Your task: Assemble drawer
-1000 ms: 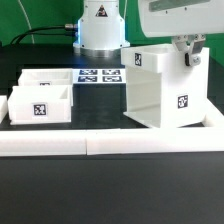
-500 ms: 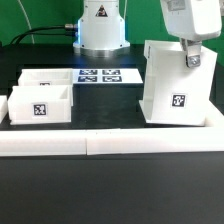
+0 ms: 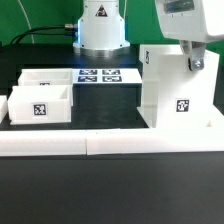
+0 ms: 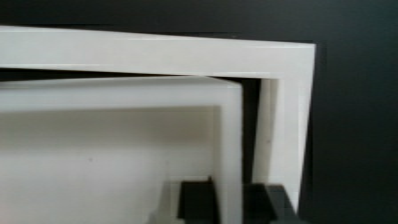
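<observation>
One second has swung the upright housing (image 3: pixel 178 92) around its vertical axis, beneath the fingers (image 3: pixel 191 56) clenched on its wall, likely readying it for the trays (image 3: pixel 40 104), well apart.

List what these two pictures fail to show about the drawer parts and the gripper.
- Rear tray: front wall hidden behind the front tray, exterior view.
- Box housing: inside hidden by its own walls, exterior view.
- Gripper: fingertips blurred and cut off by the picture's edge, wrist view.
- Trays: outside the wrist view.

Thin marker board (image 3: pixel 98 75) flat on black table (image 3: pixel 110 190), long low white border wall (image 3: pixel 60 142) along front
</observation>
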Controlling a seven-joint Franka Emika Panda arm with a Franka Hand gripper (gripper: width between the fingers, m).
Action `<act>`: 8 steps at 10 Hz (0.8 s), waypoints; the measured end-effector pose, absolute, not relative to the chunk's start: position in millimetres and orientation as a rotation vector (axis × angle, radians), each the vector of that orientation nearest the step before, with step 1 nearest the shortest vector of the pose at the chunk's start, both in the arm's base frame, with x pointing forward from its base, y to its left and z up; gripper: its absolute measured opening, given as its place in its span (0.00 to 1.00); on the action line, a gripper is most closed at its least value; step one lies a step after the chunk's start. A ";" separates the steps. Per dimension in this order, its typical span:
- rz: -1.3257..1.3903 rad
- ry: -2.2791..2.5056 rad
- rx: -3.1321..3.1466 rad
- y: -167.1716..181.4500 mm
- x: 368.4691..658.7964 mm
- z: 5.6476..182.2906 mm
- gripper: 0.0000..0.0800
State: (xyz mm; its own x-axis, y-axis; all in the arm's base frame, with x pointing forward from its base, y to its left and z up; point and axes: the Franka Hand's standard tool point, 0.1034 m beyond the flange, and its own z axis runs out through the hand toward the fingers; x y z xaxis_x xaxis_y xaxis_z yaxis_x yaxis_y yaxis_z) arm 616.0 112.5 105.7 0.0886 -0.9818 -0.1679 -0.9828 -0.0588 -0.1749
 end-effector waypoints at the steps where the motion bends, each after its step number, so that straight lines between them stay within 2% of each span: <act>1: 0.004 1.970 -2.119 112.2 623.3 106.5 0.05; 4: 0.008 1.974 -2.112 110.3 640.9 103.7 0.05; 8: 0.023 1.977 -2.117 110.2 643.9 102.6 0.05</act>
